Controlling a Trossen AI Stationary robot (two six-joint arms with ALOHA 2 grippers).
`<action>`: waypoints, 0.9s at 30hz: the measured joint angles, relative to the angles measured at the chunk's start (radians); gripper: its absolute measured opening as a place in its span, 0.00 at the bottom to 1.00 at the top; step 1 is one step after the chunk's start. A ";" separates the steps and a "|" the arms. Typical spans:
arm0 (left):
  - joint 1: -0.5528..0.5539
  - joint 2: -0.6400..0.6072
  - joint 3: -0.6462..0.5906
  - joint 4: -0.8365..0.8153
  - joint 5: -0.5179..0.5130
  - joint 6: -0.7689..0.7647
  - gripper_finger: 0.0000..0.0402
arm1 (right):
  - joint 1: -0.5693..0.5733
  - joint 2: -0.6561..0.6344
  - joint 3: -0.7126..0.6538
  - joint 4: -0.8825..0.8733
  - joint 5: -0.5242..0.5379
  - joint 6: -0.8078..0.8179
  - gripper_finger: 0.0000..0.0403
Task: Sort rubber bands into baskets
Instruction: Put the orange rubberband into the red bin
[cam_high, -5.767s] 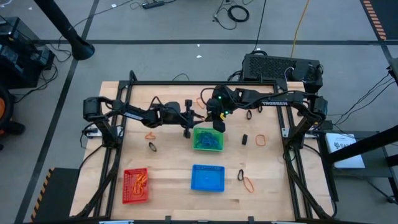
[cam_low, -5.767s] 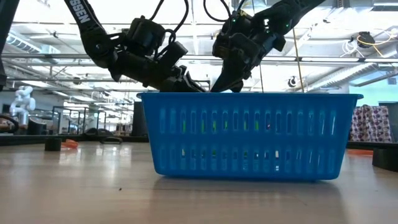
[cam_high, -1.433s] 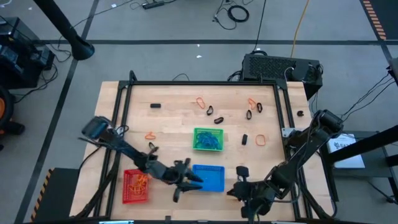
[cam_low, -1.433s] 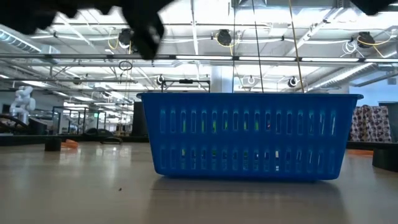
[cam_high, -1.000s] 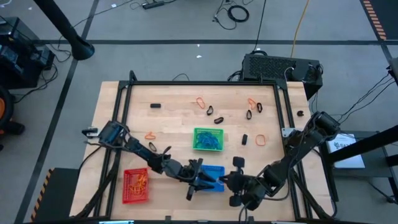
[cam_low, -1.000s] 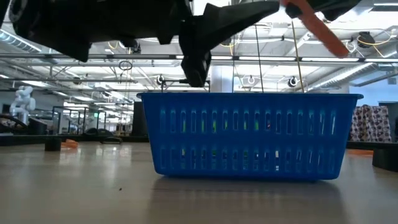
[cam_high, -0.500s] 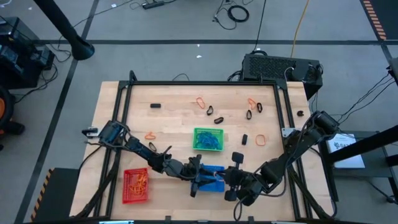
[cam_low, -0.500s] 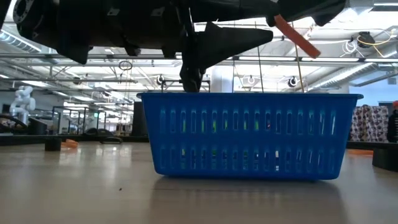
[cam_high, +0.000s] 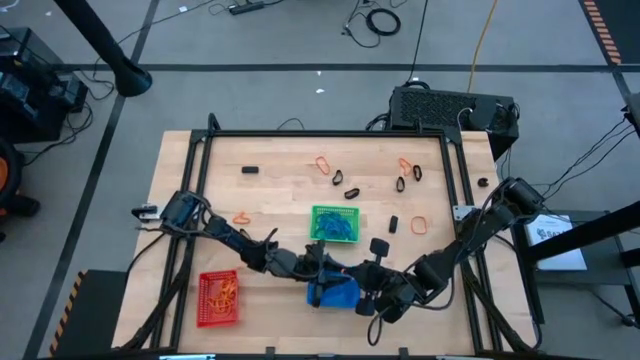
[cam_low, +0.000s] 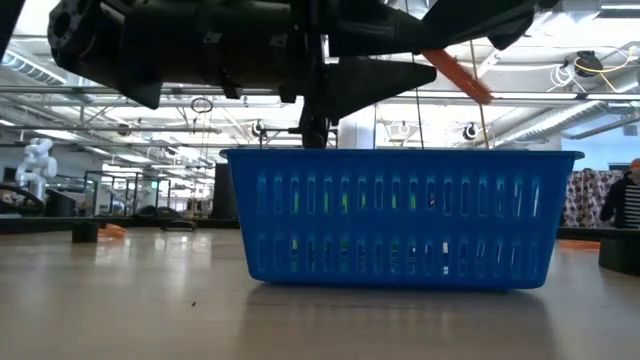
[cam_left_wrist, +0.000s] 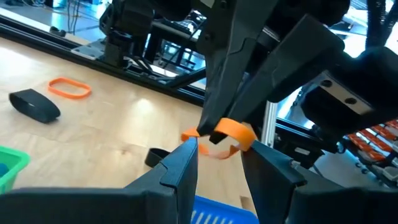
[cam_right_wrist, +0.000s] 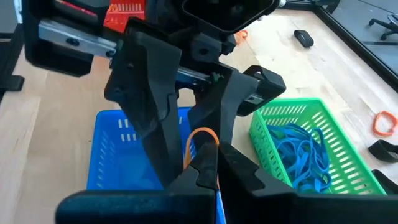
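Both arms meet over the blue rectangular plastic mesh basket near the front edge of the pale wooden worktop. The right claw is pinched tight on a thin orange rubber band loop, which hangs above the blue basket's rim. The left claw faces it with its two dark fingers set partly apart, one on each side of the same orange loop; whether they press on it cannot be told. In the low view the orange loop shows slanted above the blue basket.

The green plastic mesh basket stands just behind the blue one and holds a heap of blue rubber bands. The red plastic mesh basket sits toward the worktop's left front, well apart, with orange bands inside. More orange and black loops lie scattered across the far half of the worktop.
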 joint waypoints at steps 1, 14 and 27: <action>0.003 0.000 0.000 -0.003 0.000 0.000 0.32 | -0.001 0.000 0.000 0.000 0.000 0.000 0.00; 0.011 -0.001 -0.001 -0.041 0.000 0.059 0.08 | 0.000 0.000 0.000 -0.010 -0.057 -0.008 0.00; 0.009 -0.001 -0.001 -0.056 0.023 0.096 0.01 | 0.001 -0.001 0.000 -0.032 -0.110 -0.050 0.10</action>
